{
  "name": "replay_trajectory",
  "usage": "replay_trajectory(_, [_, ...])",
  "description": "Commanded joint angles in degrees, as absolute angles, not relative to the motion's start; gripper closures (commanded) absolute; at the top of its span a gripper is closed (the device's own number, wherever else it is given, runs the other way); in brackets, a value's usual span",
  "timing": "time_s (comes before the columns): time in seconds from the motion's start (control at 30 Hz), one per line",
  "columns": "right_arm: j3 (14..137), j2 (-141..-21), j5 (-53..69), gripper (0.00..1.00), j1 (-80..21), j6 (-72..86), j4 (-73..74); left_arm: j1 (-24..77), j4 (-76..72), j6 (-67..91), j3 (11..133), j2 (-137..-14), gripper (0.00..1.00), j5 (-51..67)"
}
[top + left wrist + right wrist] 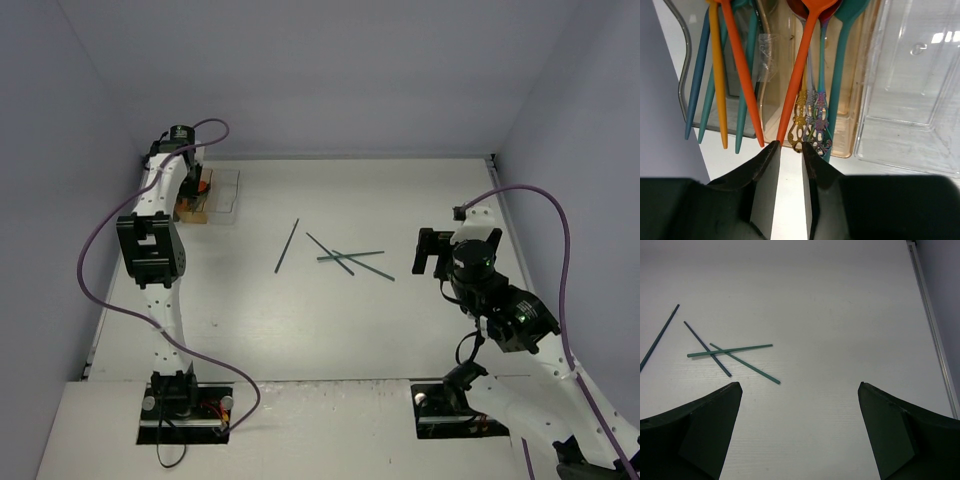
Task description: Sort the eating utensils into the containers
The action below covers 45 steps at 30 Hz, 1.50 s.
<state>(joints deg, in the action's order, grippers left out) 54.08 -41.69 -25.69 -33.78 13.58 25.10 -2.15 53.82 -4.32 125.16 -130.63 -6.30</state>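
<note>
- At the worktop's far-left corner, the left hand [790, 145], slightly parted and empty, is held over the containers [910, 115]; the orange spoon [799, 80] at its tips could be dragged out.
- Well clear of every edge, crossed sticks [345, 258] could be pinched together by the released right hand [800, 385].
</note>
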Motion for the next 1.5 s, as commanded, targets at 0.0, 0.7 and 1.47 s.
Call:
replay_trajectory(0.0, [55.3,-42.4,-27.8,0.0,-33.5,13.6,22.1,-1.7,54.3,-3.5,126.7,-124.7,0.77,-3.9])
replay_trajectory(0.7, [54.7,-39.1,-27.4,0.0,-33.5,13.4,22.1,27.0,37.5,13.5,92.5,-108.6,0.5,2.4])
replay_trajectory(1.47, [54.9,-38.6,-26.2,0.0,-33.5,14.5,22.1,30.3,32.2,16.7,84.8,-115.6,0.83,0.5])
